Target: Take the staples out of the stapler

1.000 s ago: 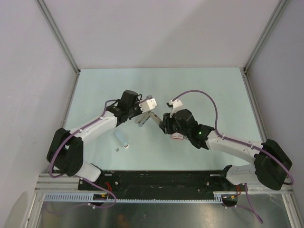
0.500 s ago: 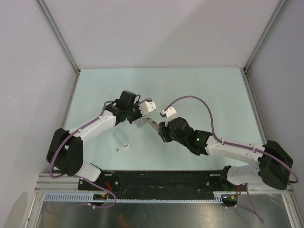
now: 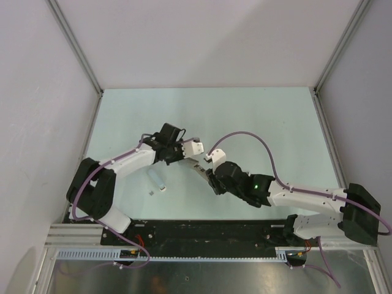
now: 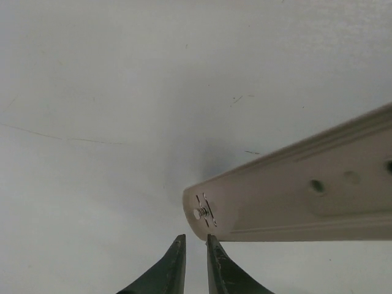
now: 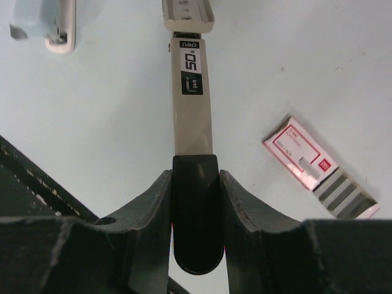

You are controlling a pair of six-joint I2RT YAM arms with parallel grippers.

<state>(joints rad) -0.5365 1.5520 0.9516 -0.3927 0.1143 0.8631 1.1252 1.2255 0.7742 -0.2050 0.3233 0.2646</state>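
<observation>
Arms have pulled nearer their bases; right gripper point(image 5: 195, 177) stays clamped on the stapler point(image 5: 192, 116), held between them. Beside its tip the left gripper point(image 4: 195, 248) looks nearly closed. Gripping? Can't tell. No staples out.

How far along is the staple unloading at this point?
Done: the stapler appears lifted off the table, and the right tool is shut on its black end. In hand: the left tool, its fingers nearly together with nothing between them, sits at the stapler's other end. Left: no staples show outside the stapler, so the removal itself looks not yet done.
</observation>
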